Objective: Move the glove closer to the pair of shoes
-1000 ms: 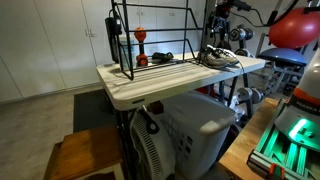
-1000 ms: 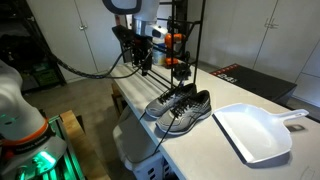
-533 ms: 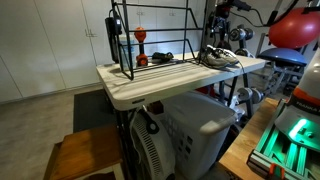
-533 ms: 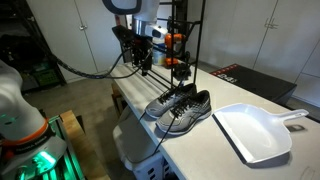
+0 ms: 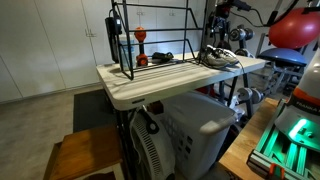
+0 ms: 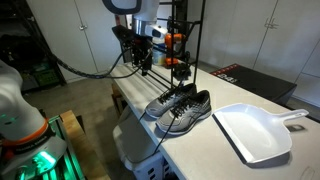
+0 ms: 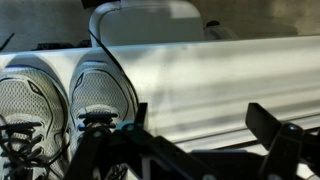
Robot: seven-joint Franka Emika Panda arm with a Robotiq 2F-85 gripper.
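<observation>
A pair of grey and white shoes [image 6: 180, 108] lies side by side on the white folding table [image 6: 200, 150]; it also shows in the other exterior view [image 5: 215, 57] and at the left of the wrist view [image 7: 60, 100]. A dark glove with orange parts lies by the black wire rack, behind the shoes; it shows inside the rack. My gripper [image 6: 140, 62] hangs above the table's far end, beside the rack. In the wrist view the gripper [image 7: 205, 125] is open and empty. The glove is not in the wrist view.
A black wire rack [image 5: 150, 40] stands on the table's back part, and one of its bars crosses the wrist view below the fingers. A white dustpan [image 6: 255, 130] lies past the shoes. A white appliance [image 5: 190, 130] sits under the table. Cables hang from the arm.
</observation>
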